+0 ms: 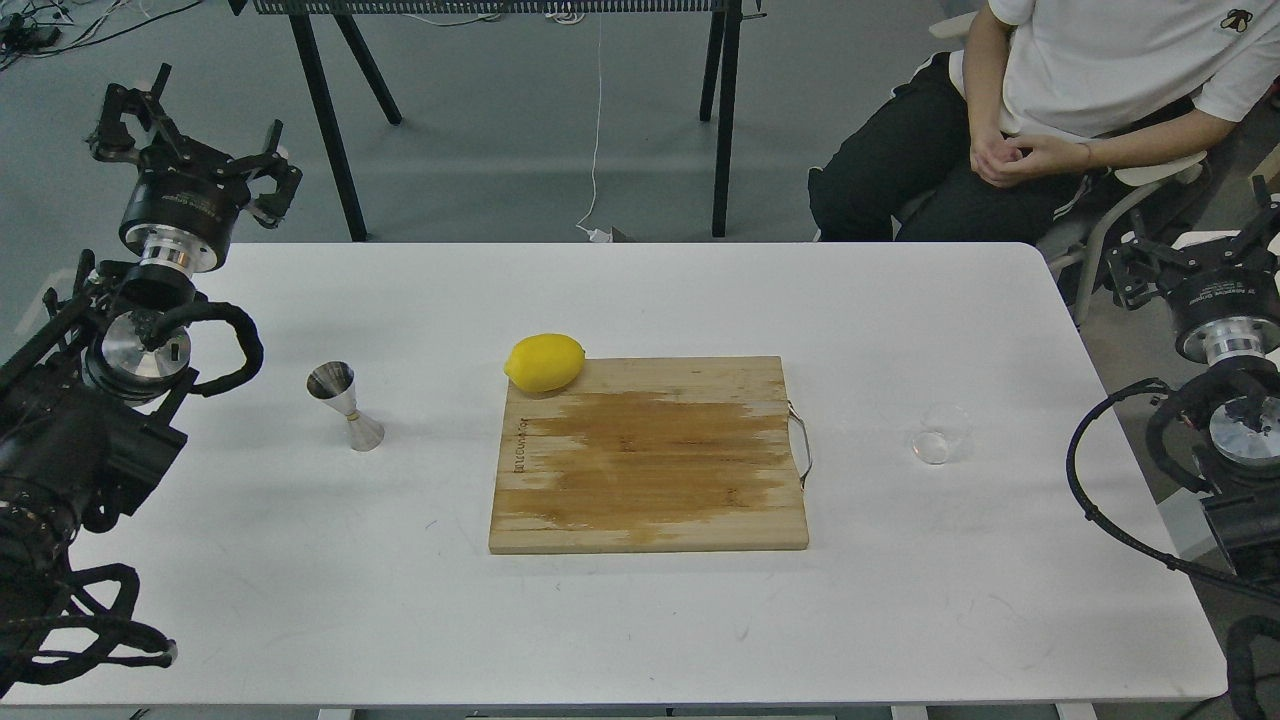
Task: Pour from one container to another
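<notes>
Head view shows the clear glass cup (941, 434) standing upright on the white table (640, 620), to the right of the cutting board (650, 455) and well apart from it. The right gripper (1215, 262) hangs off the table's right edge, nearer the cup than any other claw; its fingers are parted. Across the board, the steel jigger (345, 406) stands upright near the left gripper (190, 150), whose fingers are spread apart on nothing. A lemon (545, 362) sits on the board's far left corner.

Shiny steel jigger (345, 406), clear glass cup (941, 434), stained wooden board (650, 455).
</notes>
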Tool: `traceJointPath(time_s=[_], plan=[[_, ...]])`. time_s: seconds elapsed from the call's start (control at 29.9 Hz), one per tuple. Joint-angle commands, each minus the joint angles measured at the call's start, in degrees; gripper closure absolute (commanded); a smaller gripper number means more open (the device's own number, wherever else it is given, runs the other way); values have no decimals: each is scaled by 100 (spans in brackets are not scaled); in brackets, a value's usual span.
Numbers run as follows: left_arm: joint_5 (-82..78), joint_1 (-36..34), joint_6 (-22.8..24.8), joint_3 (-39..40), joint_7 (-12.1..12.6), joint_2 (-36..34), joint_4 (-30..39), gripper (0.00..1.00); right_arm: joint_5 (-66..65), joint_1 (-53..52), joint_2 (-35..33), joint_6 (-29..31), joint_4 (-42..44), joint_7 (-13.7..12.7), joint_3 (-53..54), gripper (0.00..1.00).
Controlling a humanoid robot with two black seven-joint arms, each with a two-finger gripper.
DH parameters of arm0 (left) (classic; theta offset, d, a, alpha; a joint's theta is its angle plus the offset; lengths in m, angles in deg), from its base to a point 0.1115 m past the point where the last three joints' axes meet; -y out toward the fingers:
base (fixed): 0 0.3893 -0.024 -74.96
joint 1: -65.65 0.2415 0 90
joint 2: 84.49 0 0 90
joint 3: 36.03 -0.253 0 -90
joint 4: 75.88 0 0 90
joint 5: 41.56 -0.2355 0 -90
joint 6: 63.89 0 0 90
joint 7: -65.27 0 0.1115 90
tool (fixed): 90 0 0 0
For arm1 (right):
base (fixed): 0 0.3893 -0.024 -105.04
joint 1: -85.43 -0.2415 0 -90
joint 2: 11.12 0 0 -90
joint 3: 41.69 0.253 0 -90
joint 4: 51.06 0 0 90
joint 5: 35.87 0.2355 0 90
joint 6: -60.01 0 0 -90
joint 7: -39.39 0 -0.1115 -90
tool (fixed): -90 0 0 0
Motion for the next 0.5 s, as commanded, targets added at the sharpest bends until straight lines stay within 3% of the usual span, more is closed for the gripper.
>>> traceJointPath(time_s=[0.0,0.23,0.3,0.47], plan=[[0,1,-1,-9,13,-31,2,0,-9,-1,-34,1,9,2,-26,0],[9,97,-1,70,-13,-223,343,0,9,78,-34,1,-70,-7,45,0],[9,482,-1,18,-5,-530,904,0,9,78,-25,1,-70,-7,54,0],[-52,1809,-145,8,4,-1813,3539,0,9,183,-25,1,-53,19,71,0]])
